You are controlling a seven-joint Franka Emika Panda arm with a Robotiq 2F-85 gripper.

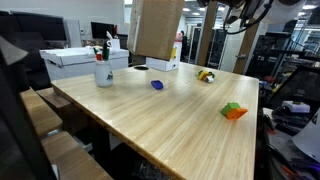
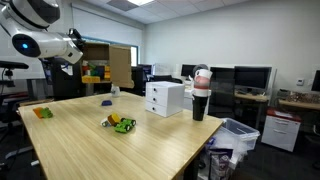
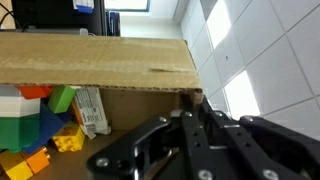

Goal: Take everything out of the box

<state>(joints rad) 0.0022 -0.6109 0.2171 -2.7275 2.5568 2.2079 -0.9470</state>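
Observation:
The brown cardboard box hangs above the far side of the table and also shows in an exterior view. In the wrist view its wall fills the top. Several colourful toy pieces lie inside at the lower left: a red, white, green and blue stack, plus yellow and orange bits. My gripper has its fingers closed together on the box's wall near a corner. On the table lie a blue piece, a yellow-green toy and a green-orange toy.
White boxes and a white cup with pens stand at the table's far left. Another white box sits under the lifted box. The robot arm reaches in above the table. Office desks and monitors surround the table.

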